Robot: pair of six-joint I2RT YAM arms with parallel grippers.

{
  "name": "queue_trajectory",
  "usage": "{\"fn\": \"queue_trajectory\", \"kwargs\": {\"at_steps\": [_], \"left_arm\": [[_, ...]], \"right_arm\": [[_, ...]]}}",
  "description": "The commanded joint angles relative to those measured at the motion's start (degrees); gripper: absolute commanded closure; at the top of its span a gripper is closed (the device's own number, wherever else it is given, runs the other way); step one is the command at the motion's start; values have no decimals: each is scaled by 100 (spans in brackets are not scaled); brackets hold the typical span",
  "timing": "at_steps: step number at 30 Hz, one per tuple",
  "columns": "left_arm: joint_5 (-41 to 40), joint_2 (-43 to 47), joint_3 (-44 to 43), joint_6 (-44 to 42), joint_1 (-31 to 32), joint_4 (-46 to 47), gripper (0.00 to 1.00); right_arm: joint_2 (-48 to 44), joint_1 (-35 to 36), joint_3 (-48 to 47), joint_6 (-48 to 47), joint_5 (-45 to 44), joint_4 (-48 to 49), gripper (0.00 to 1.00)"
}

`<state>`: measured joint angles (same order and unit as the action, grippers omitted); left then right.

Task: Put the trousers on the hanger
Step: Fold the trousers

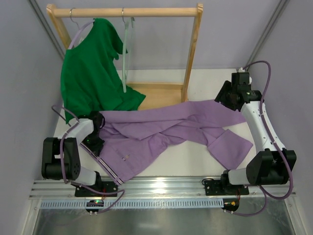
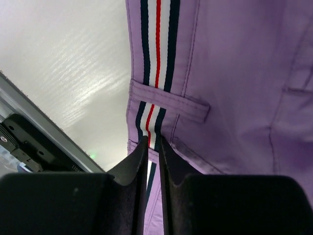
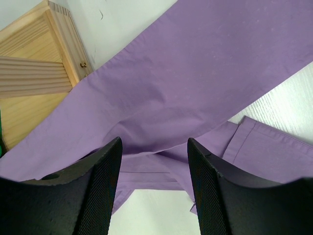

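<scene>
White table (image 1: 195, 164) holds the soft lilac-purple fabric trousers (image 1: 161, 134), lying flat. Left gripper (image 2: 154, 142) pinches their striped waistband (image 2: 156, 49); right gripper (image 3: 154, 142) hangs open over a leg. Thin pale grey-green plastic hanger (image 1: 126, 58) waits bare on the wooden rack (image 1: 193, 49).

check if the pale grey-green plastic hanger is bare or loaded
Bare: the hanger hangs from the wooden rail, nothing draped on it.

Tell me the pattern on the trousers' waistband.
Lengthwise stripes, navy, white and red, on the waistband of the lilac trousers. Best seen in the left wrist view.
</scene>
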<state>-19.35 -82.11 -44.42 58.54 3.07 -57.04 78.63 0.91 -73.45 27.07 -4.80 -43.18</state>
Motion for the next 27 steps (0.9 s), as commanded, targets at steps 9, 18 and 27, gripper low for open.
{"fn": "queue_trajectory", "kwargs": {"at_steps": [9, 18, 27], "left_arm": [[-305, -1141, -452, -668, -1211, 430, 98], [-1420, -1160, -1480, -1276, -1564, -8, 95], [175, 1062, -710, -152, -1450, -363, 53]], "right_arm": [[-392, -20, 191, -88, 155, 266, 41], [-515, -12, 314, -79, 383, 380, 41], [-524, -20, 349, -44, 401, 477, 40]]}}
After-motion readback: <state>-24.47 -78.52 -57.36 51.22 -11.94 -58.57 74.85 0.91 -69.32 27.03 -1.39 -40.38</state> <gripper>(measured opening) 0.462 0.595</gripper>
